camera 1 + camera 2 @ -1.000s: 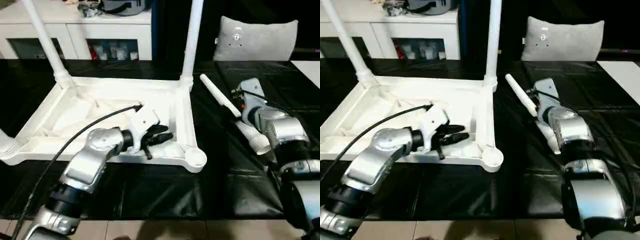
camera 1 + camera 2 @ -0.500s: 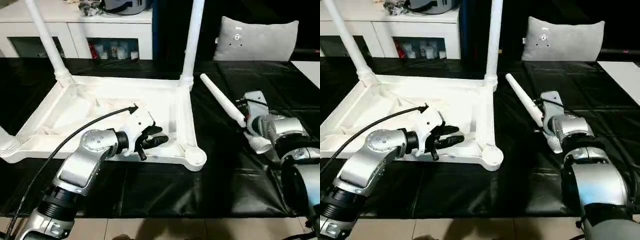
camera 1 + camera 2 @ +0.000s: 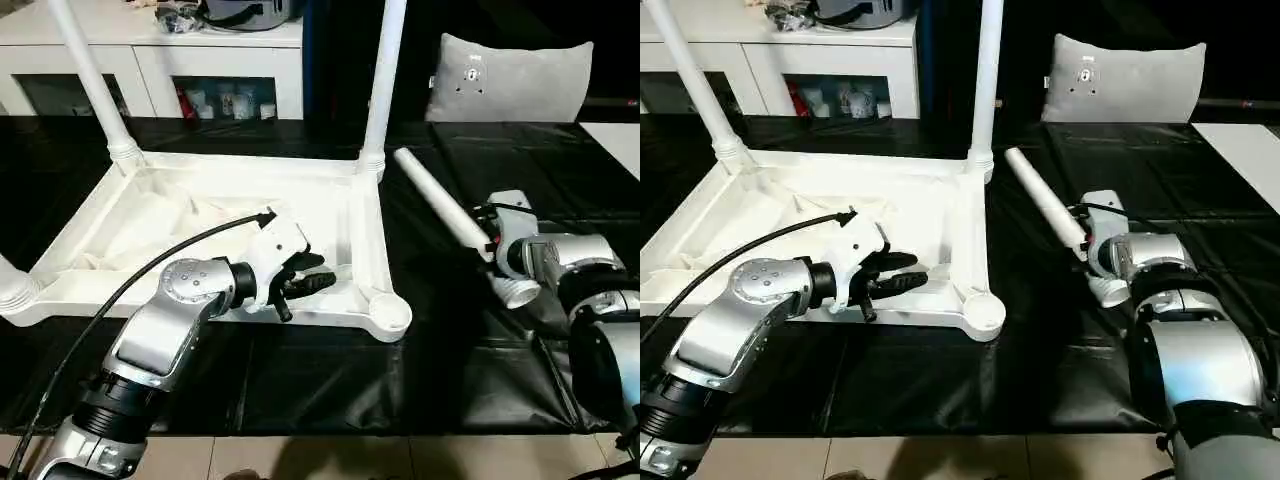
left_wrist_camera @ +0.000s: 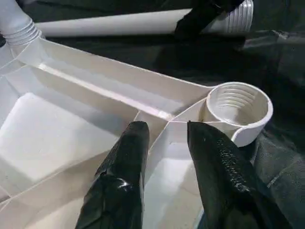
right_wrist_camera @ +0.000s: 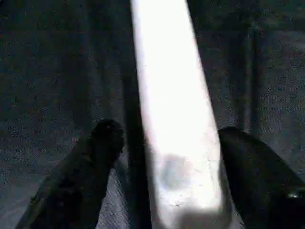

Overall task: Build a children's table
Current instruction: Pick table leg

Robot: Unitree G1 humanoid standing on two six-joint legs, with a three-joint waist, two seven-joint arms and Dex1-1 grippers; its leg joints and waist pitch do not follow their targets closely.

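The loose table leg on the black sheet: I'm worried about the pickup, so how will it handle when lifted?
The leg looks like a stiff hollow plastic tube, probably light. Being round and tapered, it may roll. The right gripper straddles its thick end, so the long end may droop.

Silver jointed forearms point(image 3: 165, 325), black elbow bands, white wrist housing, black cable point(image 3: 130, 285), black two-fingered tools point(image 3: 305, 280).
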